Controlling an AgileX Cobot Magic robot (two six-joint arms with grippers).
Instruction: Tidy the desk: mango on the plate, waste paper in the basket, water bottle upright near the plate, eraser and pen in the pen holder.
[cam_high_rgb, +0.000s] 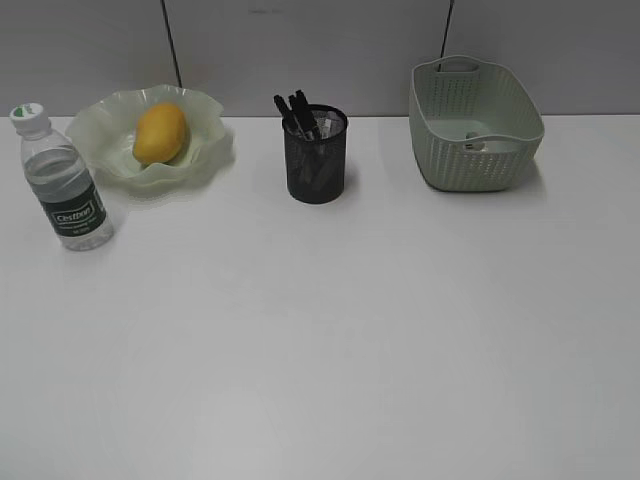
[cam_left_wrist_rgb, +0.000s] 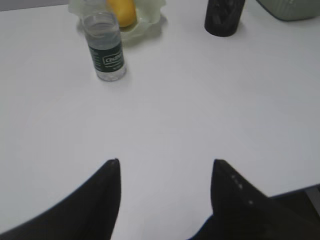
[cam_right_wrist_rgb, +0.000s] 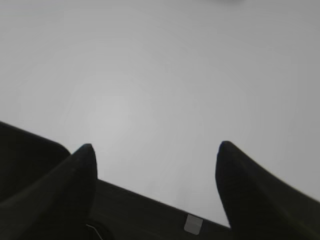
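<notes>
Desk (cam_high_rgb: 320, 350) looks tidy; left gripper (cam_left_wrist_rgb: 165, 165) and right gripper (cam_right_wrist_rgb: 155, 150) both spread, empty. Best retract clear of bottle (cam_high_rgb: 62, 180).

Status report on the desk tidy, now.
Left gripper and right gripper open, empty, over bare desk. Mango on plate, water bottle upright beside it. Nothing in the way.

A pale grey wall (cam_high_rgb: 320, 50) rises behind the tabletop, split by two dark vertical seams (cam_high_rgb: 172, 45) into broad panels. In the right wrist view a small grey square tab (cam_right_wrist_rgb: 193, 224), perhaps a label, sits on the dark surface (cam_right_wrist_rgb: 150, 210) below the white edge.
</notes>
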